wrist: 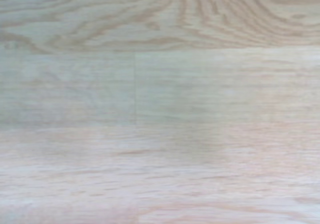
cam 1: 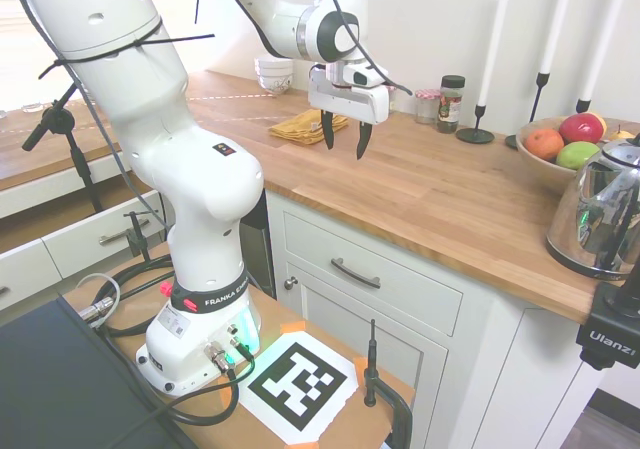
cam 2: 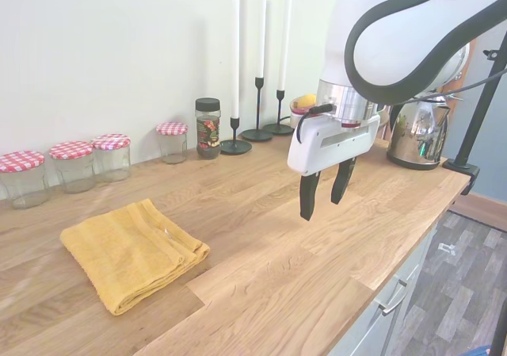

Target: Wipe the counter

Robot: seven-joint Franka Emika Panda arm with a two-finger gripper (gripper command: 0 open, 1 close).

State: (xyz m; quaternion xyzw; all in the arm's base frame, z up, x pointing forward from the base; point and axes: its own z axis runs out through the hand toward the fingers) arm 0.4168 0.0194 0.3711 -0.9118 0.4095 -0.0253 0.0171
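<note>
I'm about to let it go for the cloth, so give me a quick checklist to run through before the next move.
1. Pincer open and holding nothing: ok.
2. Yellow cloth lying folded on the counter, nothing on top of it: ok.
3. Pincer over the cloth: not ok, it hangs above bare wood to one side.
4. Spice jar and candlesticks standing back by the wall, off the path: ok.
5. Counter dirty or wet: cannot tell.
</note>
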